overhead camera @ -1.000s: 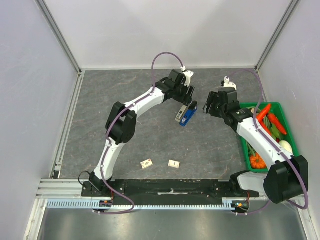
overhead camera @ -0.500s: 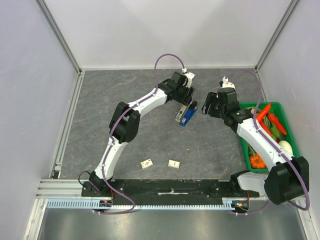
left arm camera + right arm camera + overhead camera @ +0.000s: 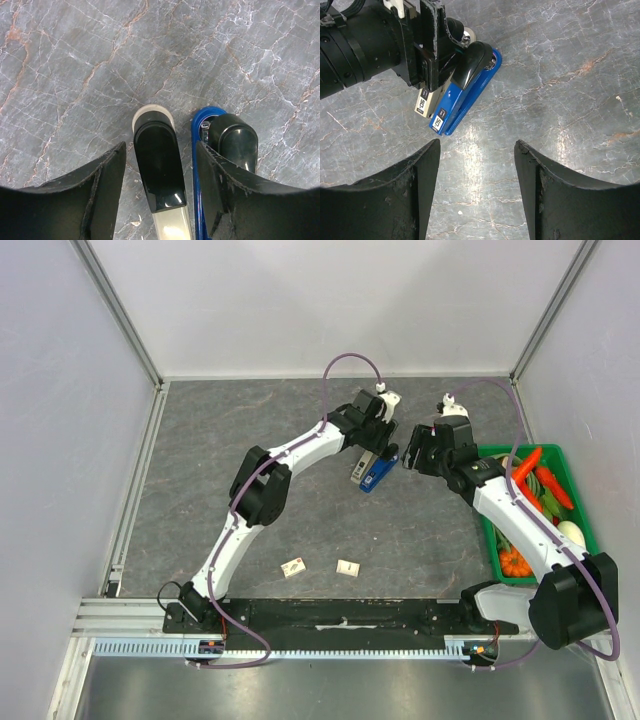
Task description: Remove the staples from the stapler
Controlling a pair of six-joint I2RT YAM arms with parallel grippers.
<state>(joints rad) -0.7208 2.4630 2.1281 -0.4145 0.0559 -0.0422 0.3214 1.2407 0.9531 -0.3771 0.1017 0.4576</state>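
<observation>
Two long staplers lie side by side at mid-table. The blue one has a black end. The silver-grey one has a black cap. My left gripper is open and low over them. Its fingers straddle the silver-grey one, and the right finger lies against the blue one's rim. It also shows in the top view. My right gripper is open and empty, hovering just right of the staplers, over bare table in the top view.
A green bin of toy vegetables stands at the right edge, under my right arm. Two small tan boxes lie near the front. Grey walls close the back and sides.
My left gripper has moved right and down onto the staplers. My right gripper has barely moved. The staplers have not moved.
</observation>
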